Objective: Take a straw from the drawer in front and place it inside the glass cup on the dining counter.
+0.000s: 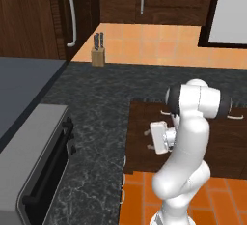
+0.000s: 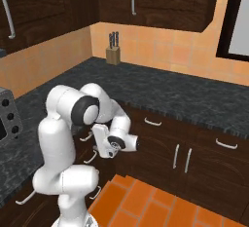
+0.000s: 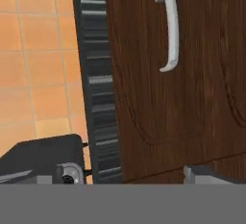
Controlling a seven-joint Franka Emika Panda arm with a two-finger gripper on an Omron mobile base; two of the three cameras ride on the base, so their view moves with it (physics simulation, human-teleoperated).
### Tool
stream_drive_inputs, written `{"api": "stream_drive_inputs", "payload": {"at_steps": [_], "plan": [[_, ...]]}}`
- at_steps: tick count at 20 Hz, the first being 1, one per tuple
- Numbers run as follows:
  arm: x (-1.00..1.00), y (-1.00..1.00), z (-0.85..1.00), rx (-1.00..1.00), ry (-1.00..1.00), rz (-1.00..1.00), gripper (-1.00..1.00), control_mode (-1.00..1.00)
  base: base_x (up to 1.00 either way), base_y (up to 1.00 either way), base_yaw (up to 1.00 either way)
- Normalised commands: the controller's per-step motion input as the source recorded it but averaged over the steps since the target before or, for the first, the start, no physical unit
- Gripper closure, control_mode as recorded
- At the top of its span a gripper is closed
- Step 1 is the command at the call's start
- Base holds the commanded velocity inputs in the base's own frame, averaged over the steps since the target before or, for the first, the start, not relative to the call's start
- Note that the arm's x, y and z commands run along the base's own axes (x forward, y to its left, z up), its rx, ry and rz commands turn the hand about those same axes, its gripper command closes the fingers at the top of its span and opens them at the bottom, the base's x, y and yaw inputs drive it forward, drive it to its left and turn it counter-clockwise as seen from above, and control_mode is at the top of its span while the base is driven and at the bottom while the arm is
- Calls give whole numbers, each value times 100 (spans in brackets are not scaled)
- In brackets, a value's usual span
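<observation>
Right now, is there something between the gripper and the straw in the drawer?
Yes: the drawer is shut, so its dark wood front with the curved silver handle stands before the gripper. The straw is hidden inside.

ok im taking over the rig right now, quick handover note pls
Claw: low in front of the dark cabinets under the black worktop, holding nothing visible; it's open.
Drawer: closed, its curved silver handle straight ahead in the hand view, not touched.
Knife block stands at the back of the worktop.
Done: nothing yet.
Left: open the drawer, take the straw, carry it to the glass cup.
</observation>
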Motion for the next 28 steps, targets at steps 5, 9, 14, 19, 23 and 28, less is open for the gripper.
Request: {"api": "stream_drive_inputs", "payload": {"at_steps": [5,9,14,19,23,28], "plan": [[22,25,-31,4,-18,10,-100,-100,0,0,0],[26,25,-20,1,-14,5,-100,-100,0,0,0],[35,27,-15,0,-5,0,-100,-100,0,0,0],[17,39,-1,0,-7,0,-100,-100,0,0,0],[0,37,-1,-2,-6,0,-100,-100,0,0,0],[2,18,-18,-3,-1,0,-100,-100,0,0,0]]}}
